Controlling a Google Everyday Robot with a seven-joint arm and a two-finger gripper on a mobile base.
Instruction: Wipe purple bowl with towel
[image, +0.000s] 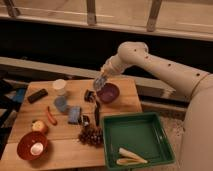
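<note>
The purple bowl (108, 93) is round, dark plum in colour with a glossy inside, and I can make out nothing in it. It stands upright at the far right of the wooden table (60, 157). The gripper (100, 83) hangs well above the table, at the end of the cream arm (150, 62) that reaches in from the right. It is shut, but whether it holds anything thin, I cannot tell.

Near the bowl, at the table's right edge, sits a green tray (165, 150) with two pale yellow pieces (127, 156) in its near part. At the near left a red-brown bowl (22, 147) holds a small white thing (36, 148). A white cup (60, 86) stands at the far left, a blue-grey cup (61, 104) just nearer than it.
</note>
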